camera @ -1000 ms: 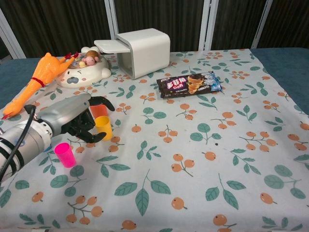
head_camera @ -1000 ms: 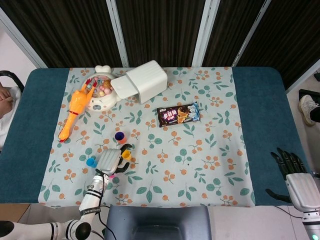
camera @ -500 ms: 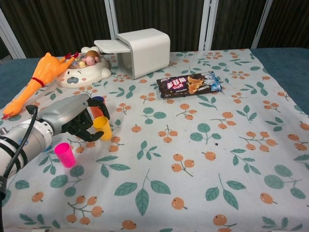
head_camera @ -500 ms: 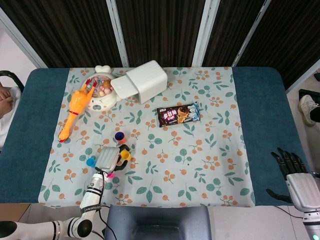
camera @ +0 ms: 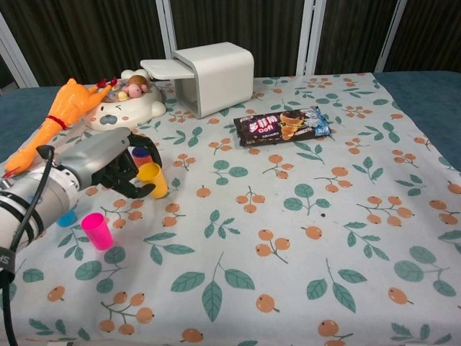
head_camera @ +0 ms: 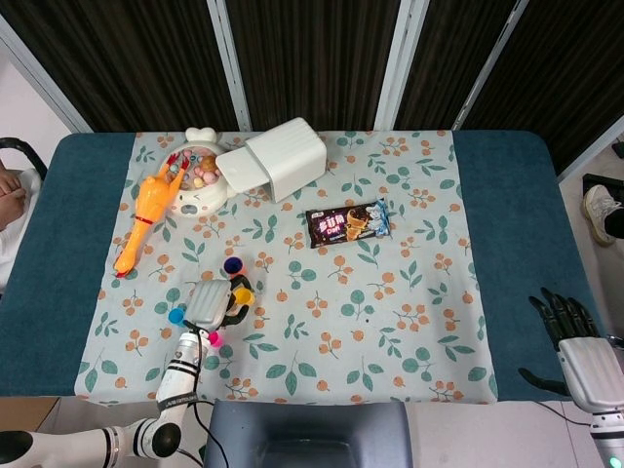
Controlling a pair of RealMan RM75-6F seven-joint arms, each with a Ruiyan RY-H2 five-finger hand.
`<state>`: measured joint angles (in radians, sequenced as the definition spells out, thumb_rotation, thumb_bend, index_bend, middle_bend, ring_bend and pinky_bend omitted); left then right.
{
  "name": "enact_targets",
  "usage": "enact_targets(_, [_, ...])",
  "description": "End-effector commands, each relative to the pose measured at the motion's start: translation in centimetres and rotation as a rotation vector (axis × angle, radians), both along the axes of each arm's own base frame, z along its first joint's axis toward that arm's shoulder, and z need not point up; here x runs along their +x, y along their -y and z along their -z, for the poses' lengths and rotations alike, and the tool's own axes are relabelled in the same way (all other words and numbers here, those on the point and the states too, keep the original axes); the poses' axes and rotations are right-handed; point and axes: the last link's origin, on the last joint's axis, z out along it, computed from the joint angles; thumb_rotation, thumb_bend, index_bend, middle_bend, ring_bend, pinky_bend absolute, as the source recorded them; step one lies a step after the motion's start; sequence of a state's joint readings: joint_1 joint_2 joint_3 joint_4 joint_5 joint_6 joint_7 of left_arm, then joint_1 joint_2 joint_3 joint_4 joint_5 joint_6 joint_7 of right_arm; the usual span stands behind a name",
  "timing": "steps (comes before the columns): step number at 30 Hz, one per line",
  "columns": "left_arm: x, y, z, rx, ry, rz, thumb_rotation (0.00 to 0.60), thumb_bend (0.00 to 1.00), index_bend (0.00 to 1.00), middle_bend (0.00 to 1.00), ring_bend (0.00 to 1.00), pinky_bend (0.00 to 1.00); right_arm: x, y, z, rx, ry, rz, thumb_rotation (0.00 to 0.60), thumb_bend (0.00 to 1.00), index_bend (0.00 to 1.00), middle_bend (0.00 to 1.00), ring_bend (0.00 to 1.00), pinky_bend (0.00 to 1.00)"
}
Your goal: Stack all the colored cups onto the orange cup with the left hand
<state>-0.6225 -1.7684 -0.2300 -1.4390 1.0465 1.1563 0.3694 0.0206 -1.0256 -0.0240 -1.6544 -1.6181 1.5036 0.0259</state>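
My left hand (camera: 108, 169) grips a yellow cup (camera: 153, 179) near the table's front left, and the cup leans slightly. Just behind it stands the orange cup (camera: 142, 157) with a purple cup nested inside. From the head view the left hand (head_camera: 210, 303) holds the yellow cup (head_camera: 243, 295) a little in front of the orange cup (head_camera: 233, 265). A pink cup (camera: 96, 231) stands upright in front of the hand. A blue cup (camera: 68, 216) is half hidden behind my forearm. My right hand (head_camera: 575, 341) hangs off the table's right edge, fingers apart and holding nothing.
An orange rubber chicken (camera: 61, 115) lies at the far left. A white animal-shaped bowl (camera: 126, 104) of small toys and a white bin (camera: 212, 76) on its side stand at the back. A dark snack packet (camera: 282, 125) lies mid-table on the floral cloth (camera: 288, 238).
My left hand has carried the yellow cup a short way back towards the orange cup. The blue cup now shows behind the forearm in the chest view. The right hand has not moved.
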Motion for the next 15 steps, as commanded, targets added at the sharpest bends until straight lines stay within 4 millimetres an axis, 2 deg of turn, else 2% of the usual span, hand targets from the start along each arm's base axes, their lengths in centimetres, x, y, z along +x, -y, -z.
enact_targets(1, [1.1, -0.9, -1.7, 0.048, 0.031, 0.016, 0.6, 0.35, 0.5, 1.0, 1.0, 1.0, 0.0, 0.0, 0.0, -0.001, 0.002, 0.0, 0.6, 0.21, 0.0, 0.0, 0.0, 0.0])
enact_targets(5, [2.2, -2.3, -3.8, 0.098, 0.043, 0.017, 0.6, 0.35, 0.5, 1.0, 1.0, 1.0, 0.0, 0.0, -0.1, -0.001, 0.007, 0.0, 0.6, 0.2, 0.0, 0.0, 0.0, 0.0])
enact_targets(8, [2.4, -3.2, -4.6, 0.11, 0.034, 0.001, 0.6, 0.35, 0.5, 1.0, 1.0, 1.0, 0.0, 0.0, -0.1, -0.002, 0.008, -0.001, 0.6, 0.21, 0.0, 0.0, 0.0, 0.0])
enact_targets(15, [1.7, -3.9, -4.4, 0.101, -0.004, -0.03, 0.6, 0.35, 0.5, 1.0, 1.0, 1.0, 0.0, 0.0, -0.1, -0.004, 0.003, 0.002, 0.6, 0.21, 0.0, 0.0, 0.0, 0.0])
